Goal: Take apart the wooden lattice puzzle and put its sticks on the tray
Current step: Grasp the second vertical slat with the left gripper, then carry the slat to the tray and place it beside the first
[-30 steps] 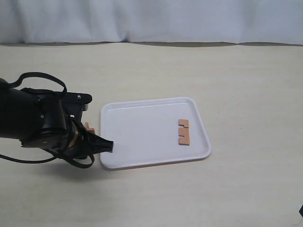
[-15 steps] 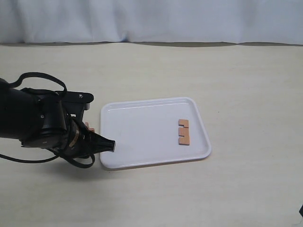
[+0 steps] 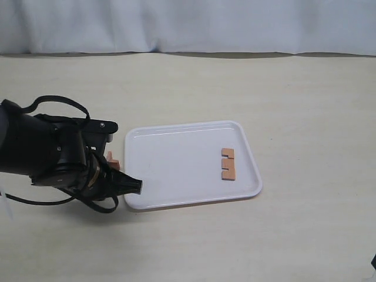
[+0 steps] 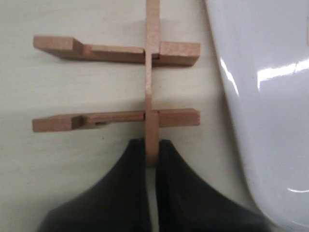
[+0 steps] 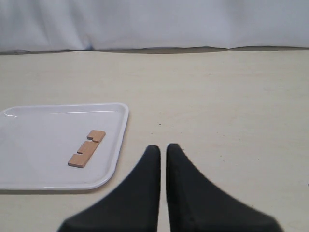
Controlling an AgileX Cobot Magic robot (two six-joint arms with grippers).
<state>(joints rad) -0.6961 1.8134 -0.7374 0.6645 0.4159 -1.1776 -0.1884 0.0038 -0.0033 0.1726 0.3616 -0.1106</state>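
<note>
- Pinching one end of an upright stick point(image 4: 152, 72), the left gripper point(image 4: 151, 153) has its black fingers point(image 4: 130, 183) pressed flat against both faces, just outside the nearer cross bar point(image 4: 116, 120).
- The puzzle point(image 4: 152, 113) sits on the table point(image 4: 72, 87) just beside the tray's point(image 4: 270, 121) left rim. Three sticks show in it, the pinched one seated across the nearer bar and the farther bar point(image 4: 111, 50).
- One loose stick point(image 3: 228, 164) lies flat on the tray, toward its right side, so the job looks about a quarter done.
- The right gripper point(image 5: 163, 147) hangs over the table to the tray's right, its fingers drawn nearly together on nothing.
- To do this step well, the pull should probably go straight up out of the two notches, without twist. A sideways tug would likely drag both bars along or jam the joint.
- A snug fit could lift the whole puzzle, and a slow rise would show that early.
- Once free, the stick needs only a short carry over the rim, then a flat set-down clear of the loose stick.
</note>
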